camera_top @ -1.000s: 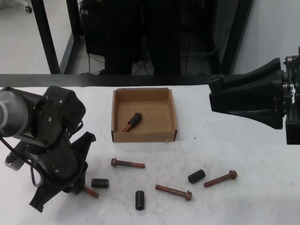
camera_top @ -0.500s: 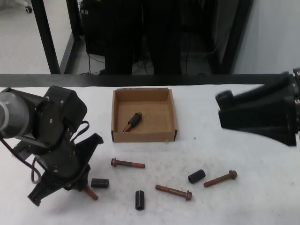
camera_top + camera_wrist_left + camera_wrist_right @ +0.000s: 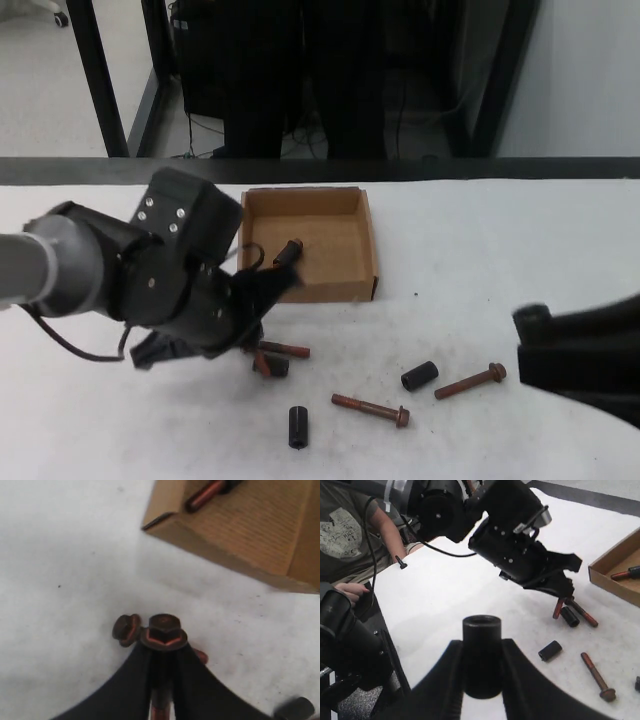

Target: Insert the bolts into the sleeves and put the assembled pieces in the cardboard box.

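My left gripper (image 3: 162, 649) is shut on a rusty bolt (image 3: 164, 632), its hex head poking out past the fingers. In the high view this gripper (image 3: 258, 352) hangs low in front of the cardboard box (image 3: 368, 240), right over a loose bolt (image 3: 288, 350) and a black sleeve (image 3: 279, 367). My right gripper (image 3: 481, 652) is shut on an upright black sleeve (image 3: 481, 630) and sits at the bench's near right (image 3: 575, 355). One assembled piece (image 3: 284, 257) lies in the box.
Loose on the white bench lie a sleeve (image 3: 298, 426), a bolt (image 3: 370, 408), another sleeve (image 3: 419, 376) and a bolt (image 3: 470, 381). The bench's back edge runs behind the box, with a black frame beyond it.
The left arm swung from the bench's left side to just in front of the box, carrying its bolt. The right arm dropped from the far right to the near right with its sleeve.
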